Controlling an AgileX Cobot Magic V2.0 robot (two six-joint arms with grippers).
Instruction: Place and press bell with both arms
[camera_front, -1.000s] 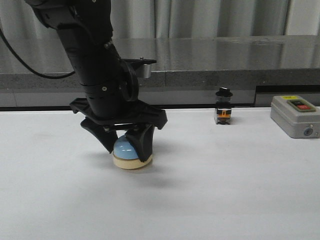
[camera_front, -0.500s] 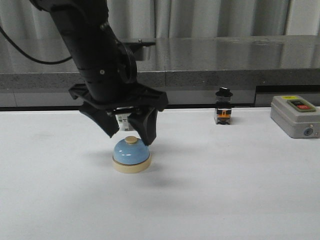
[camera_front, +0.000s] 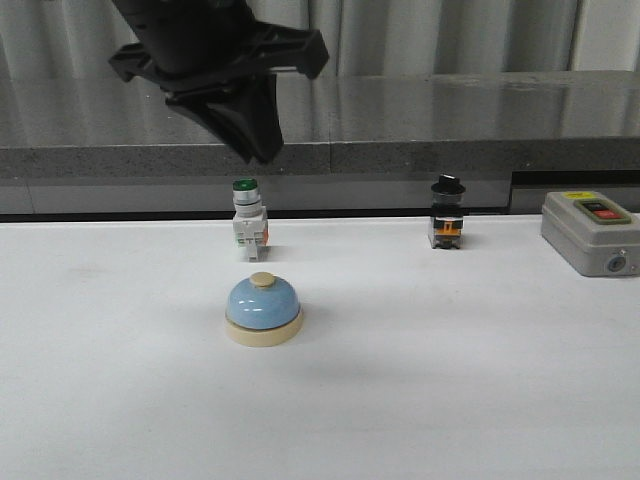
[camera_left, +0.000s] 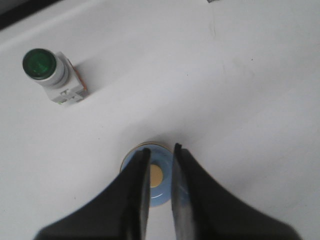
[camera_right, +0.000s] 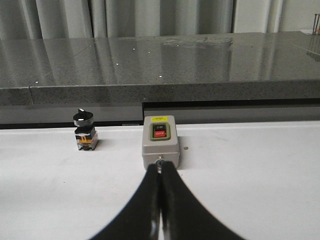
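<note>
White table (camera_front: 480, 400), bell (camera_front: 263, 311), left arm (camera_front: 215, 70) cropped above.

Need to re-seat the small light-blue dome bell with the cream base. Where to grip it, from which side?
Judging by shape, grip the light-blue dome bell across the lower dome just above its cream base rim, coming straight down. It sits upright and free on the white table; the round sides suit opposed fingers, and the cream top button stays unpressed between them.

Light-blue dome bell (camera_front: 263, 309) is showing smooth, faintly glossy enamel over a matt cream base. White table (camera_front: 450, 380) is looking matt, smooth. Dark speckled stone-like counter (camera_front: 450, 115) is gleaming, polished. Black gripper fingers (camera_left: 137, 200) are appearing matt plastic.
</note>
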